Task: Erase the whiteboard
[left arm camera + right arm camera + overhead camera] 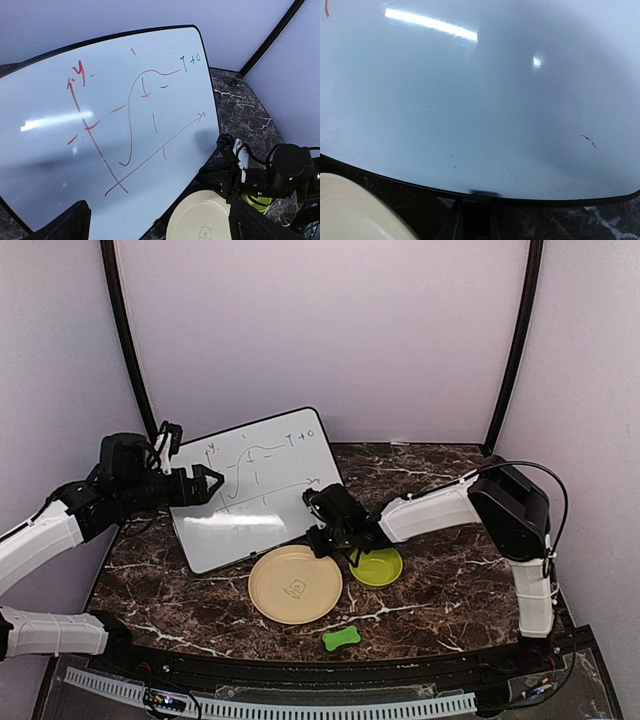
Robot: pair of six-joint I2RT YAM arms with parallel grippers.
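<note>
The whiteboard (250,495) lies tilted at the table's back left, with red graph lines and a dark "T+0" note on its upper half. The lines are plain in the left wrist view (125,125). My left gripper (200,484) is open at the board's left edge, and its dark fingers (75,222) stand wide apart over the board's near part. My right gripper (322,512) is at the board's lower right edge. In the right wrist view its fingers (470,220) are close together at the black rim, shut on the whiteboard (480,100), whose surface there is bare.
A round beige plate (295,585) with a bear print lies just in front of the board. A lime green bowl (377,567) sits to its right, under the right arm. A small green bone-shaped piece (341,638) lies near the front edge. Walls enclose the marble table (450,590).
</note>
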